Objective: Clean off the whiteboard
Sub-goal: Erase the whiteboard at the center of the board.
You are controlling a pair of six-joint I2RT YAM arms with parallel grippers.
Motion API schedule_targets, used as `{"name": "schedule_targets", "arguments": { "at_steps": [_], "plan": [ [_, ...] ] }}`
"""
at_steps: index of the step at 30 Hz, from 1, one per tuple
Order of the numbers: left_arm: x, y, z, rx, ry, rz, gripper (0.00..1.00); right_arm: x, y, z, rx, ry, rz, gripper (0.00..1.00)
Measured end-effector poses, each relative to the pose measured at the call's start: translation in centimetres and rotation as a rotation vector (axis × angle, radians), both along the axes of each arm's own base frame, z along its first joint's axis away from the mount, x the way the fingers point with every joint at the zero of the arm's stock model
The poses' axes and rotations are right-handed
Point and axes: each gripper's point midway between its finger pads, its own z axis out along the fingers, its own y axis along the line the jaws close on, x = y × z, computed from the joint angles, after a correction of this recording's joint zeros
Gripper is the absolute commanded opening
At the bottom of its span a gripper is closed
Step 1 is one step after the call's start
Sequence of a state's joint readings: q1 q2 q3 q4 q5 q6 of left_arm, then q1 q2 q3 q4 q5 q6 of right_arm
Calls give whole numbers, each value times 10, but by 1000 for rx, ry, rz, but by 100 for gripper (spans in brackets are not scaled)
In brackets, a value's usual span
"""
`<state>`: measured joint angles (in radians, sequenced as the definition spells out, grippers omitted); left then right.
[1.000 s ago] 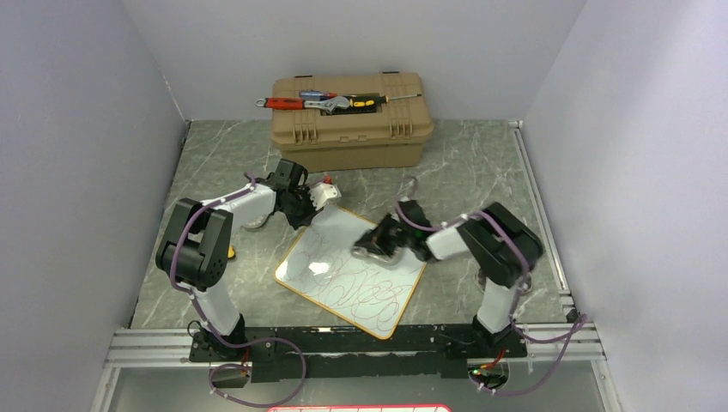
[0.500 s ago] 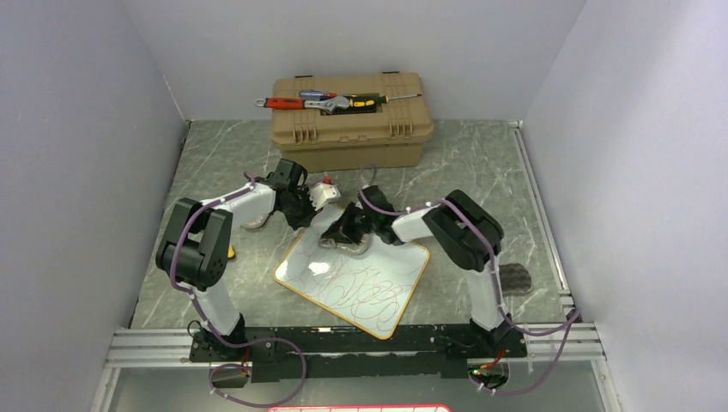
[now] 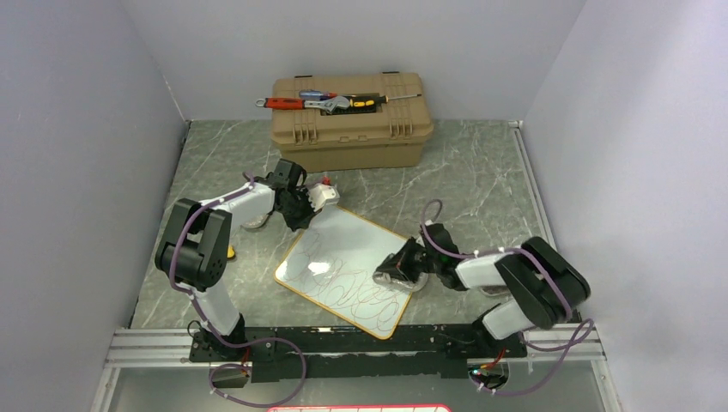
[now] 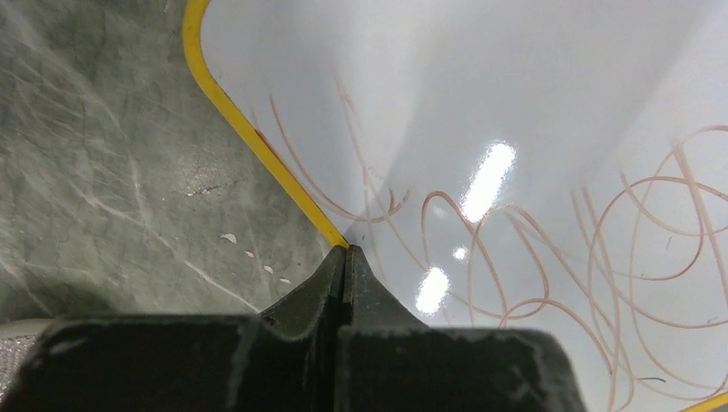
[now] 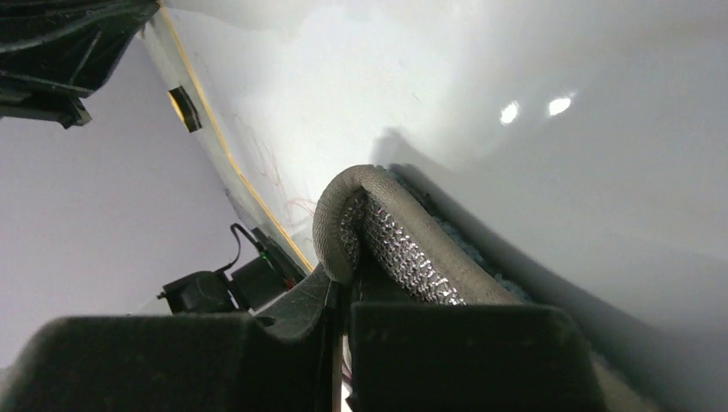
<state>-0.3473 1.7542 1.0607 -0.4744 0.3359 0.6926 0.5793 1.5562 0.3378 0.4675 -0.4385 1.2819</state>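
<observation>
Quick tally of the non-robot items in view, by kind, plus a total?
Whiteboard: 1
Tan toolbox: 1
Hand tools on the toolbox lid: 3, one a wrench
Wiping pad: 1, held by the right gripper
Grey item half hidden under the left arm: 1, kind unclear
Total: 7

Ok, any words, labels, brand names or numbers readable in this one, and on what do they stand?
None can be read.
The whiteboard bears only looping reddish scribbles, no letters or digits.
The tan toolbox and the tools on its lid show no legible marking; any print there is too small to tell.
</observation>
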Motion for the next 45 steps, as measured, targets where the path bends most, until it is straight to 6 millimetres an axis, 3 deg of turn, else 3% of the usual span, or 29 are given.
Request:
{"name": "schedule_targets", "arguments": {
  "at_steps": [3, 7, 9, 14, 15, 17, 21, 27, 30, 35, 39, 45],
  "plan": [
    [-2, 1, 0, 3, 7, 1, 3, -12, -14, -1, -22, -3, -14, 0],
    [-3, 2, 0, 4, 12, 1, 3, -7, 1, -1, -19, 21, 23, 0],
    [-3, 2, 0, 4, 12, 2, 3, 5, 32, 2, -6, 30, 85, 0],
    [-4, 1, 0, 1, 14, 1, 3, 32, 135, 9, 60, -24, 242, 0],
    [-4, 1, 0, 0, 15, 1, 3, 31, 148, 9, 76, -32, 259, 0],
    [-4, 1, 0, 2, 16, 0, 3, 26, 155, 7, 96, -40, 266, 0],
    [-4, 2, 0, 2, 16, 0, 3, 10, 127, 1, 89, -37, 239, 0],
    [-7, 2, 0, 4, 17, -3, 3, -33, 14, 3, -14, 4, 119, 0],
    [-7, 3, 0, 4, 17, -3, 3, -49, -25, 2, -83, -7, 58, 0],
    [-7, 3, 0, 4, 18, -2, 3, -52, -37, -1, -117, 3, 21, 0],
    [-7, 3, 0, 4, 20, -2, 3, -31, -6, -1, -101, 57, 79, 0],
    [-9, 3, 0, 7, 27, -1, 3, 20, 105, 5, -43, -15, 259, 0]
  ]
}}
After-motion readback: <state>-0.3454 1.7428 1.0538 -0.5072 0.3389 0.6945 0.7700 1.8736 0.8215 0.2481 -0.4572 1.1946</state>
